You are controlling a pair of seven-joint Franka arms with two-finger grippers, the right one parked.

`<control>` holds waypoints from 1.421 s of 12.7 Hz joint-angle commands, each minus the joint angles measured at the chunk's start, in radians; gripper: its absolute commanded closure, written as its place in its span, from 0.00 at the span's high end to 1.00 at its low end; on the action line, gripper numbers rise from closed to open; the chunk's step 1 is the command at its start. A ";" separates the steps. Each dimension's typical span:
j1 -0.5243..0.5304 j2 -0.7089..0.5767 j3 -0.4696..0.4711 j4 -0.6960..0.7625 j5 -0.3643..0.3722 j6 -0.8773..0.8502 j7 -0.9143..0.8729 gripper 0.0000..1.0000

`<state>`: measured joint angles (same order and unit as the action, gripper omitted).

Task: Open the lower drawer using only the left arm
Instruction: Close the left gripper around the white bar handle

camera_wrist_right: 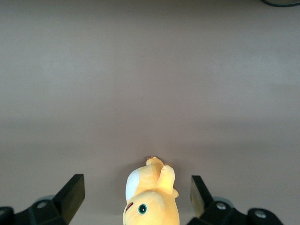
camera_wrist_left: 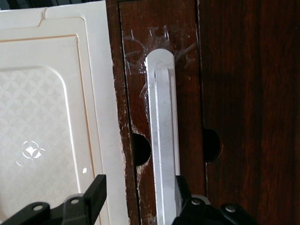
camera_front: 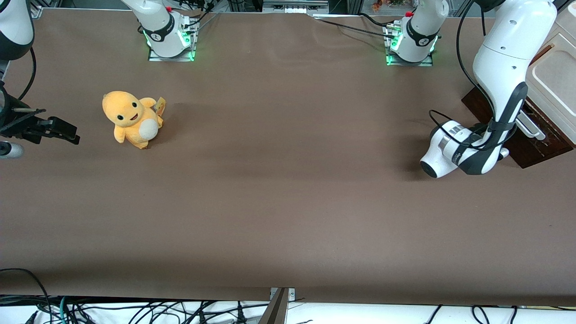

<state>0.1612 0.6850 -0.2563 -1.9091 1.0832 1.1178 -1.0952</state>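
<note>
The lower drawer (camera_front: 542, 145) is the dark-brown front at the foot of the cabinet, at the working arm's end of the table. Its silver bar handle (camera_wrist_left: 161, 136) runs along the scuffed brown face (camera_wrist_left: 187, 93). The left arm (camera_front: 504, 67) bends down in front of it, with its white wrist block (camera_front: 443, 150) low over the table. My gripper (camera_wrist_left: 138, 194) is open and straddles the handle. One fingertip (camera_wrist_left: 180, 190) sits right beside the bar, the other (camera_wrist_left: 96, 190) is over the cream panel. In the front view the arm hides the fingers.
The cream panelled drawer (camera_front: 555, 76) sits above the brown one. An orange plush toy (camera_front: 132, 119) stands on the brown table toward the parked arm's end. Two arm bases (camera_front: 168, 33) with green lights stand at the table edge farthest from the front camera.
</note>
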 commanded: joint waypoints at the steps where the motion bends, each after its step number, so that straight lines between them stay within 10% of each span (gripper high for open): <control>1: 0.030 0.007 -0.011 -0.018 0.041 0.029 -0.018 0.64; 4: 0.057 0.014 -0.011 -0.040 0.069 0.062 -0.049 0.61; 13: 0.063 0.015 -0.012 -0.056 0.076 0.069 -0.051 0.11; 18: 0.055 0.010 -0.015 -0.053 0.073 0.063 -0.049 0.08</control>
<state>0.2179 0.7046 -0.2604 -1.9538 1.1306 1.1781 -1.1629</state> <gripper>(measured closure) 0.815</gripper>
